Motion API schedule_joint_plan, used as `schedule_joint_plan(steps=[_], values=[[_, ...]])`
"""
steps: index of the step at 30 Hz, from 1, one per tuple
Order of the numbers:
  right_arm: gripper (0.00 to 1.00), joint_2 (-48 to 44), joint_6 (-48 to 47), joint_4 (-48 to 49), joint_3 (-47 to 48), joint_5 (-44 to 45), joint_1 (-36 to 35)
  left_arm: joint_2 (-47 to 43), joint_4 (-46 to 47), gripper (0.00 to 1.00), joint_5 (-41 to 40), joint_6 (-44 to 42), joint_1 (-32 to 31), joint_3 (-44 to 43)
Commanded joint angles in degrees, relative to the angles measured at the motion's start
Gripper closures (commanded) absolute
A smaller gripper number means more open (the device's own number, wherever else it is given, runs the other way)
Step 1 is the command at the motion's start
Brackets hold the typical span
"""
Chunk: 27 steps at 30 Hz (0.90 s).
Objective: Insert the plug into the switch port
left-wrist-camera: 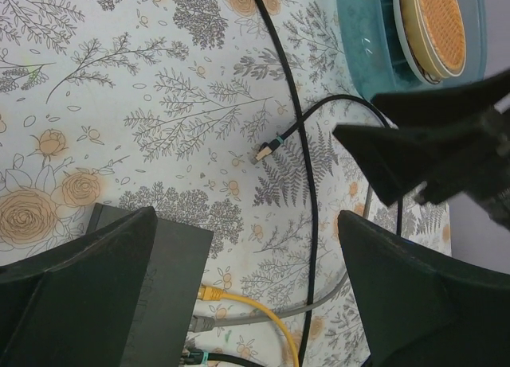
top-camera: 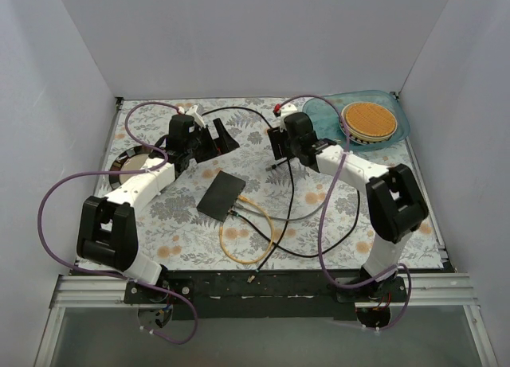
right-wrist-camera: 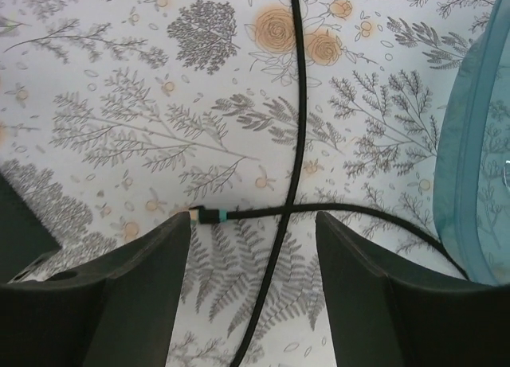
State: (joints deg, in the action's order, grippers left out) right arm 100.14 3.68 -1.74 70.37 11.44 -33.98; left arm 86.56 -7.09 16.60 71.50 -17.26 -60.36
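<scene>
White walls (top-camera: 255, 33); floral cloth (top-camera: 187, 228) under switch (top-camera: 221, 195).

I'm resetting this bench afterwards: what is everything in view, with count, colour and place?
switch box: one, black, centre
loose plug: one, teal-banded, on black cable, right of box
yellow cable: one, at box edge
grey cable: one, beside yellow
tray: one, teal, far right corner
plates: stacked, cream, orange top, in tray
dish: one, dark-rimmed, left edge
cloth: one, floral, covers table
left gripper: one, black, open, near box
right gripper: one, black, open, over plug
</scene>
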Motion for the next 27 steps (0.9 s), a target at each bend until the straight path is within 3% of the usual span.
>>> schedule_joint_plan(steps=[1, 6, 16, 27], values=[[0.32, 8.4, -2.6, -2.6, 10.0, -2.2, 2.5, -1.8, -0.2, 0.02, 2.1, -1.2, 0.2, -0.8], [0.36, 16.7, -3.5, -7.7, 20.9, -2.3, 4.0, -1.7, 0.1, 0.02, 2.9, -1.5, 0.3, -1.2], [0.40, 26.5, -3.4, -11.4, 27.8, -2.6, 5.5, -0.6, 0.3, 0.02, 4.2, -1.6, 0.3, -1.4], [0.65, 31.5, -1.0, -15.3, 31.0, -4.3, 7.3, -1.9, 0.9, 0.02, 4.9, -1.0, 0.3, -1.1]])
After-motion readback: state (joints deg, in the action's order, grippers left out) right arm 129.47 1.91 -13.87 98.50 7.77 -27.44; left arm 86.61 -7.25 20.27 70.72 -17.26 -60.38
